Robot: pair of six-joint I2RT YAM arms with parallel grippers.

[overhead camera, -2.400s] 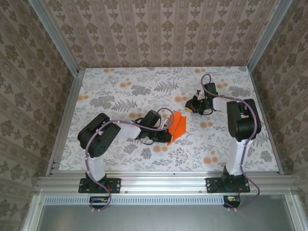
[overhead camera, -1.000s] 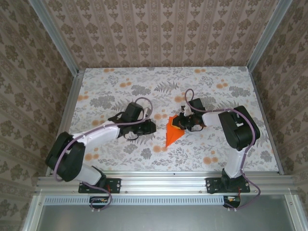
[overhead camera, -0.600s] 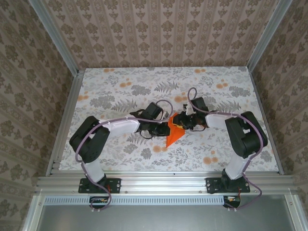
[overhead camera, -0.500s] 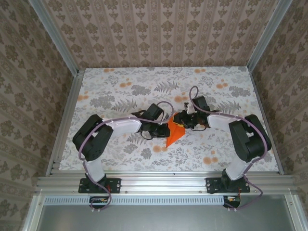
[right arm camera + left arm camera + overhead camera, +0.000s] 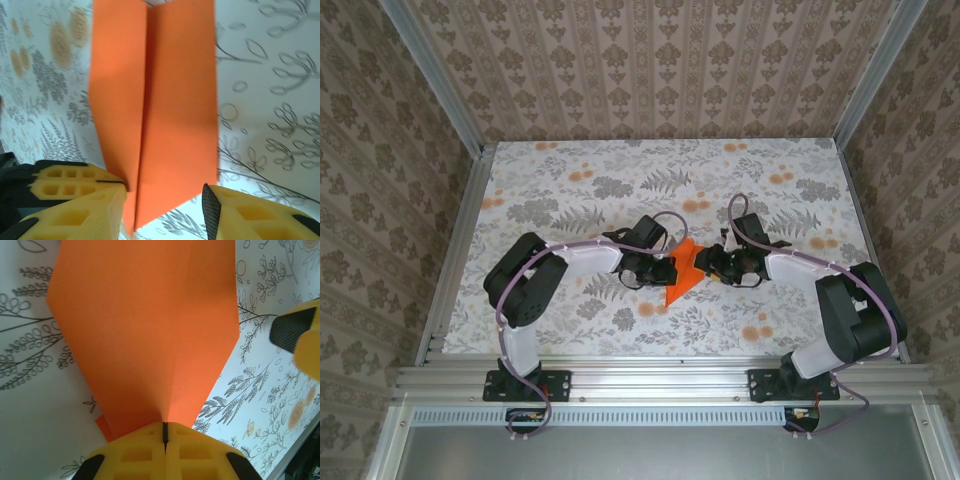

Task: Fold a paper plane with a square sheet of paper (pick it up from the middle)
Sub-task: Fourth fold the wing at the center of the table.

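Observation:
The bright orange paper point(image 5: 681, 279) lies on the table's middle, folded into a pointed dart shape with a centre crease, its tip toward the near left. My left gripper point(image 5: 664, 268) is at its left side. In the left wrist view the yellow jaws point(image 5: 165, 434) are shut on the raised crease of the paper point(image 5: 145, 325). My right gripper point(image 5: 709, 264) stands at the paper's right side. In the right wrist view it point(image 5: 162, 192) is open, its fingers straddling the end of the paper point(image 5: 172, 100), with the left gripper's fingers point(image 5: 60, 181) close beside.
The floral tablecloth point(image 5: 570, 190) carries pale orange printed blotches point(image 5: 757, 331). Aluminium rails point(image 5: 660, 377) edge the near side and patterned walls close in the back and sides. Both arms' elbows are raised on either side of the paper.
The left gripper moved right onto the paper and shut on its crease. The right gripper shifted slightly right and nearer, its elbow swinging outward. The paper stayed roughly in place.

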